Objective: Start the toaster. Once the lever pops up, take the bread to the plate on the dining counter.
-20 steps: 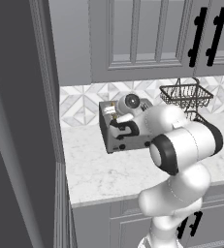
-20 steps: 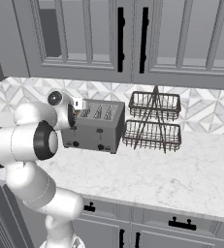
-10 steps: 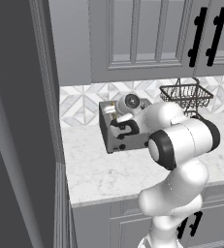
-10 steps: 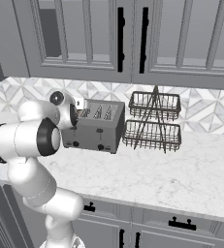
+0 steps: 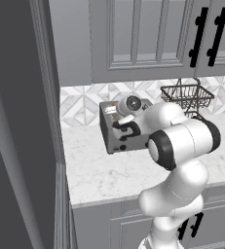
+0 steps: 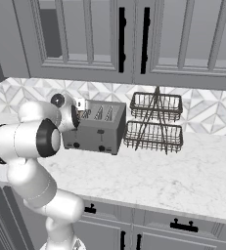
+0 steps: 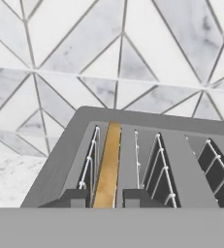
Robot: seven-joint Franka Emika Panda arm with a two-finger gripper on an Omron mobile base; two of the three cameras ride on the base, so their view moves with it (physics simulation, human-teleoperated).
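The bread (image 7: 107, 164) in the toaster (image 7: 133, 160) is between the gripper's fingers, not yet pinched; it could be slipping off if gripped shallowly.

We see a glossy white arm (image 5: 182, 146) of fat rounded segments, with black rings at its joints. Beside the toaster (image 6: 97, 128), its wrist carries a round grey-lensed cap and a black bracket.

The toaster (image 6: 96, 128) is grey metal with black knobs. In its slot, the bread (image 7: 107, 164) shows a golden-tan crust. Behind the toaster, the wall tiles (image 7: 133, 53) are white-grey marble triangles. Beside it, the wire basket rack (image 6: 155, 122) is dark.
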